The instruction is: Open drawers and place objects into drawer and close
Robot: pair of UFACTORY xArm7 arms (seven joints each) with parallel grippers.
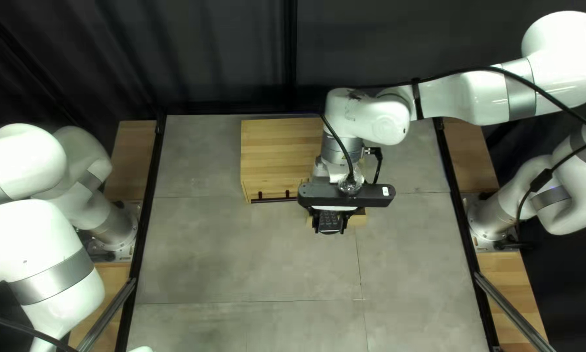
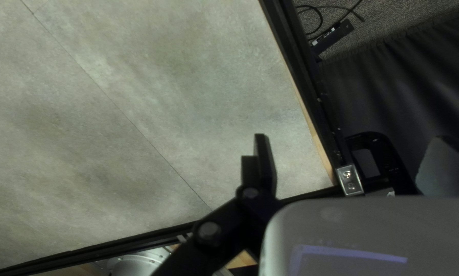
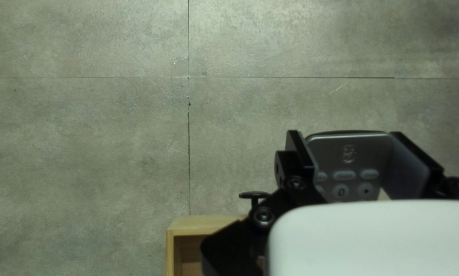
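Observation:
My right gripper (image 1: 330, 228) reaches down over the front of a pulled-out wooden drawer (image 1: 359, 219), holding a dark remote control (image 1: 330, 220). In the right wrist view, both fingers of the gripper (image 3: 353, 153) press on the sides of the remote (image 3: 348, 166), its buttons facing the camera. Beside them show the drawer's rim (image 3: 204, 225) and black handle (image 3: 254, 195); the arm hides most of its inside. The wooden cabinet (image 1: 276, 153) has another drawer, closed, with a dark handle (image 1: 273, 198). In the left wrist view my left gripper (image 2: 349, 153) is open over a table corner.
Black rails (image 1: 146, 215) border the grey table (image 1: 240, 261) on both sides. My right arm (image 1: 462, 98) crosses above the table's far part. My left arm (image 1: 51, 274) stays at the left edge. A black device with a cable (image 2: 332, 37) lies on the floor.

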